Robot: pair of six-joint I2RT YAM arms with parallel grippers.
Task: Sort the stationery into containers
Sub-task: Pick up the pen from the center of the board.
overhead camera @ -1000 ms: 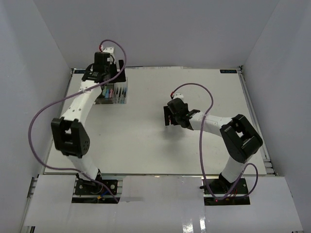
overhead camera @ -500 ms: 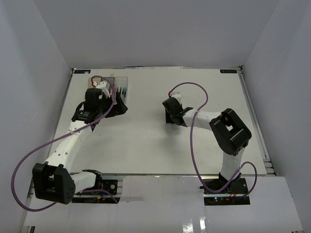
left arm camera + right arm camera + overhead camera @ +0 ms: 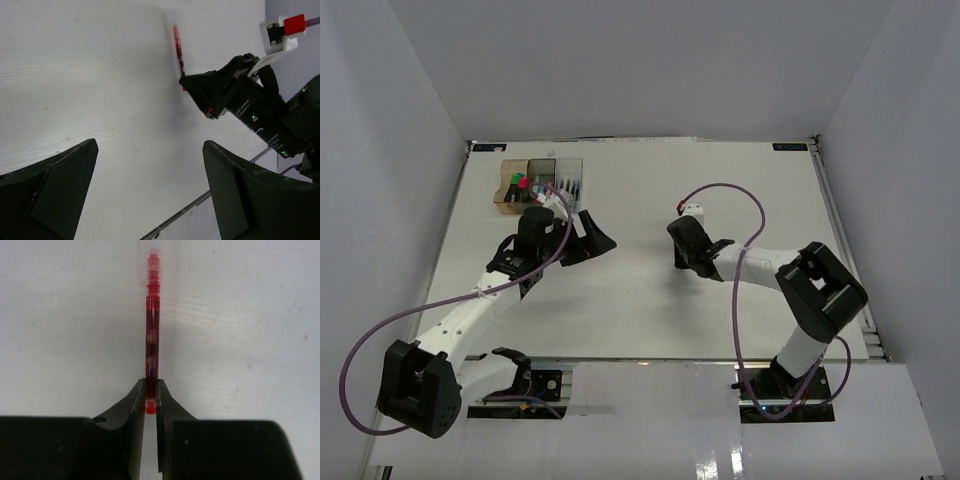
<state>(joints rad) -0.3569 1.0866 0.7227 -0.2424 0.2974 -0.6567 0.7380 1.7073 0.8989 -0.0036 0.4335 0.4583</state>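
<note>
The red pen point(image 3: 152, 315) lies out on the desk point(image 3: 620, 310), roughly midway between the far and near edges and a little to the right of centre. It is a thin clear tube with red inside. In the right wrist view it runs straight away from the camera, in line with the fingers. Whether its whole length rests on the surface cannot be told.

The right gripper point(image 3: 151, 390) is clamped on the pen's near end, its two black fingertips pressed against either side of the barrel, so almost all of the pen sticks out beyond them. The left wrist view shows the same grip from across the desk, with the pen point(image 3: 176, 40) reaching out past the right gripper point(image 3: 192, 87).

The left gripper point(image 3: 588, 240) hangs left of centre with its jaws spread wide and nothing between them, well apart from the pen.

The containers point(image 3: 535, 180) sit in the far left corner, just beyond the left gripper and not touching it. At the amber end of the row are green and pink caps point(image 3: 524, 183). The clear bin point(image 3: 570, 172) holds thin blue pens point(image 3: 570, 188).
</note>
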